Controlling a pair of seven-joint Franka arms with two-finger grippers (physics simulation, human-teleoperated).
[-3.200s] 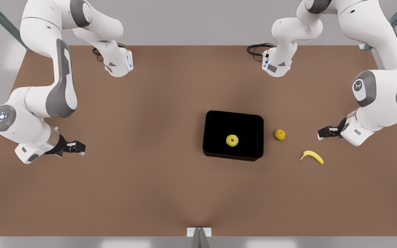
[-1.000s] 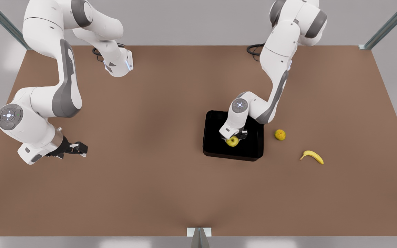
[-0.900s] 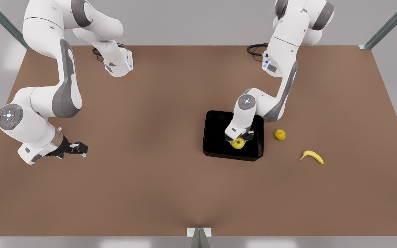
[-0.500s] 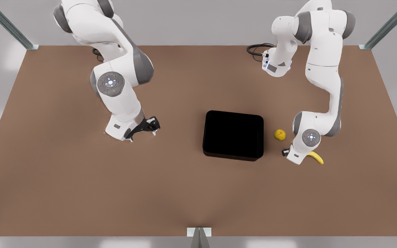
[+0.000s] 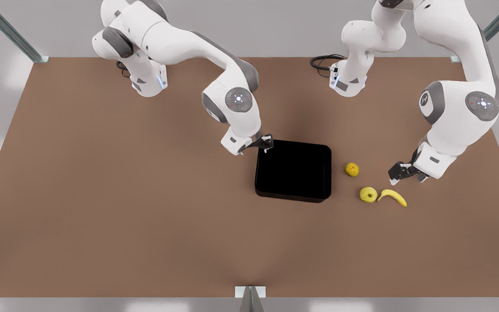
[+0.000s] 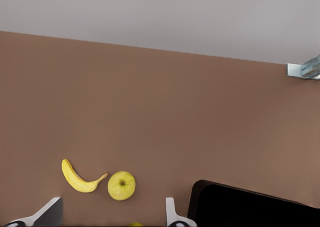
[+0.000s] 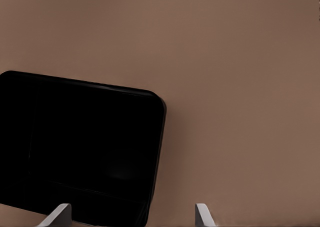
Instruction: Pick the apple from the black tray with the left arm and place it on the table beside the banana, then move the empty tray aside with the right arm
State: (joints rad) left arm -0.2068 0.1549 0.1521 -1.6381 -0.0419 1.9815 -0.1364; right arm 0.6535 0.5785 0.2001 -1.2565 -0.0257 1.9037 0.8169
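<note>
The yellow-green apple (image 5: 368, 194) (image 6: 121, 185) rests on the brown table (image 5: 145, 216), touching or almost touching the tip of the banana (image 5: 392, 197) (image 6: 80, 178). My left gripper (image 5: 401, 172) (image 6: 112, 219) hovers open and empty just behind them, on the front view's right. The black tray (image 5: 293, 170) (image 6: 250, 207) (image 7: 80, 142) lies empty mid-table. My right gripper (image 5: 267, 142) (image 7: 131, 216) is open at the tray's far corner on the front view's left, its fingers straddling the tray's rim edge in the right wrist view.
A duller orange-yellow bumpy fruit (image 5: 352, 169) sits between the tray and the apple. Both arm bases (image 5: 147, 82) (image 5: 347, 84) stand at the table's far edge. A metal bracket (image 5: 249, 292) marks the near edge. Wide bare tabletop stretches across the front view's left.
My left gripper has let go of the apple beside the banana and pulled back and up. My right arm has swung from the front view's left to the tray's far corner.
</note>
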